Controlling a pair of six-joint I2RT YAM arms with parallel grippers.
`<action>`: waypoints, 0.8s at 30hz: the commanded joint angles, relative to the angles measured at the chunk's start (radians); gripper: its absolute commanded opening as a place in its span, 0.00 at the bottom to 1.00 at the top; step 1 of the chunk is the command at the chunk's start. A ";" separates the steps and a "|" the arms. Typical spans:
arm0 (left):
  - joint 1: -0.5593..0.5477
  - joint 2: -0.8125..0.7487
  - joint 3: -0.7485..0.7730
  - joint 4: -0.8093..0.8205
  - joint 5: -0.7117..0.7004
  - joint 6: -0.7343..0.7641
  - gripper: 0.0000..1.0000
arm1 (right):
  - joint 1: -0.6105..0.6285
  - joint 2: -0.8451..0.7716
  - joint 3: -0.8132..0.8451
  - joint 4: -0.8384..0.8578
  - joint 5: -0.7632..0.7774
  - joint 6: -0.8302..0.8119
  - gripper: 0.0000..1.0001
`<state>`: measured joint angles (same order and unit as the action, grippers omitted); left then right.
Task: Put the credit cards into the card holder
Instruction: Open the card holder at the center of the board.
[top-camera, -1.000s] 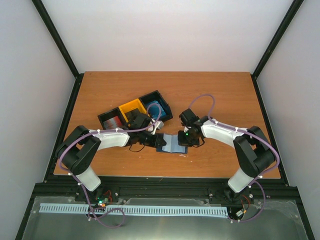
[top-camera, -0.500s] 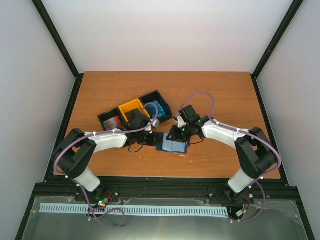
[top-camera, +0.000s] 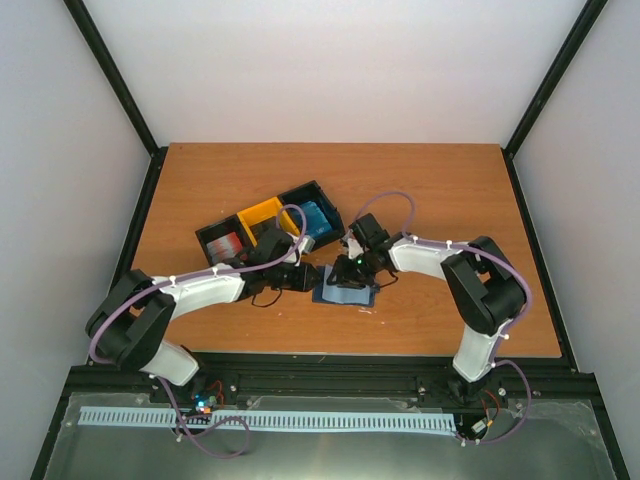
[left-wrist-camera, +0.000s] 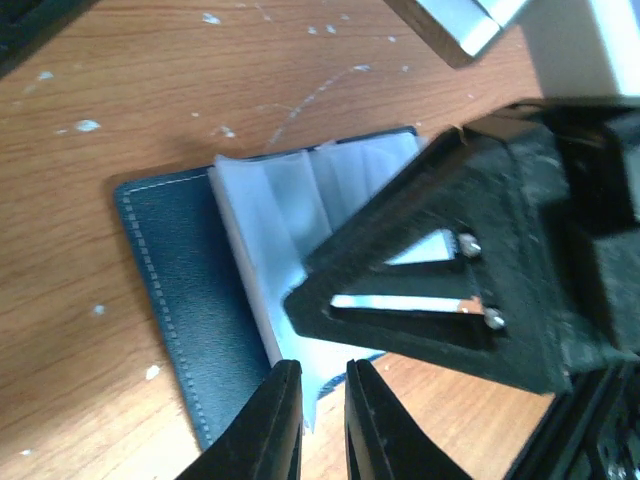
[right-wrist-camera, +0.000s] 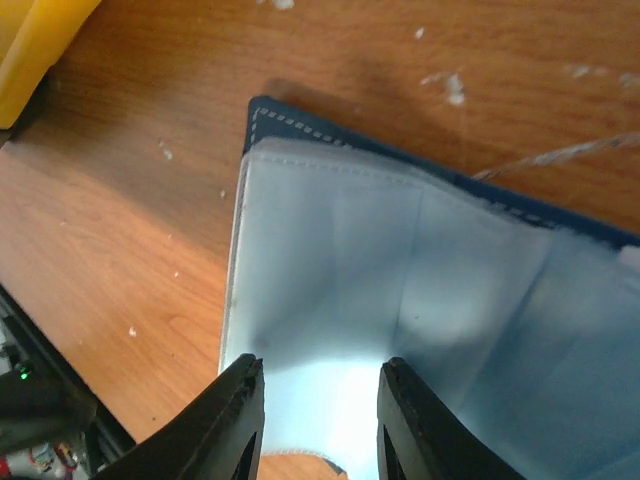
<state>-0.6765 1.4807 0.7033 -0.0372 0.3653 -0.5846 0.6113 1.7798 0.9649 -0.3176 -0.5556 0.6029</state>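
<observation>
**Card holder (top-camera: 345, 296) lies open between the two grippers; credit cards (top-camera: 228, 243) sit in the bin**

Top external: The card holder lies spread open on the wooden table (top-camera: 440, 180), near the middle and just in front of the black-and-yellow three-section bin (top-camera: 215, 230). The red credit cards lie in the bin's left section, apart from the holder. A blue bundle (top-camera: 313, 218) fills the right section. The left gripper (top-camera: 308, 277) reaches in to the holder's left edge. The right gripper (top-camera: 350, 272) stands over the holder's far side, close to the left one.

Left wrist: The card holder (left-wrist-camera: 170, 290) shows its navy stitched cover on the left and its pale inner pockets to the right. The left gripper (left-wrist-camera: 322, 375) has its fingers drawn almost together. The near edge of the pale pocket layer runs between them, but they do not pinch it. The black body of the right gripper covers the holder's right half.

Right wrist: The right gripper (right-wrist-camera: 322, 385) hangs with its jaws partly apart, directly over the pale inner pocket of the card holder (right-wrist-camera: 300, 125). It has hold of nothing. Whether the fingertips touch the pocket cannot be told. The holder's navy stitched corner lies flat on the wood. A corner of the bin's yellow section (right-wrist-camera: 30, 40) shows at the upper left.
</observation>
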 joint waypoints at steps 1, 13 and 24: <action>-0.007 0.002 0.003 0.073 0.093 0.022 0.16 | 0.001 0.010 0.056 -0.067 0.081 -0.005 0.33; -0.008 0.085 0.070 0.129 0.187 0.083 0.19 | 0.001 -0.189 0.029 -0.209 0.433 0.044 0.32; -0.017 0.244 0.131 0.012 0.131 0.088 0.17 | 0.001 -0.170 0.009 -0.235 0.240 -0.041 0.33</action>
<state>-0.6823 1.6814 0.7971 0.0280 0.5167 -0.5137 0.6113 1.5936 0.9787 -0.5186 -0.2649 0.6041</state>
